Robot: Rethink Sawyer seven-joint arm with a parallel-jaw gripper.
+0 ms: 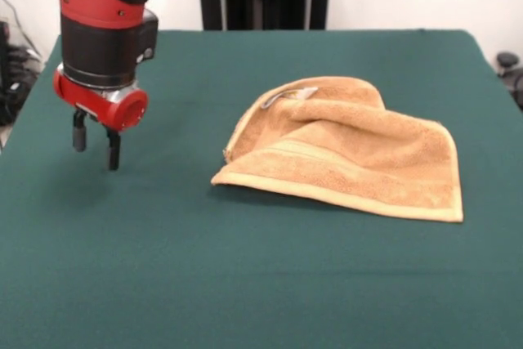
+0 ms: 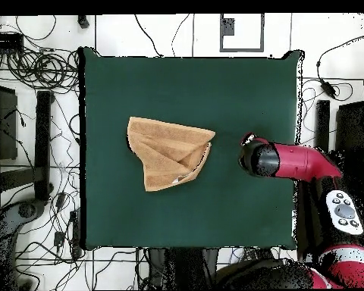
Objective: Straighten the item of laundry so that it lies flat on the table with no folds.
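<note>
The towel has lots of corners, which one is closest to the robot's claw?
The folded corner of the towel, where the striped hem ends. It points toward the gripper; the other corners lie farther off across the table.

Bare green table (image 1: 163, 267) all round the folded towel (image 1: 351, 157).

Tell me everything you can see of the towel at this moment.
The towel is a small tan, golden-orange terry cloth with a woven band and a hemmed edge along its near side. It is not flat: it lies folded over itself with raised creases, roughly triangular from overhead. A small white tag shows at its far edge. It rests on the green table, near the middle. Nothing else touches it; the claw hangs open, well off to one side, apart from it.
</note>
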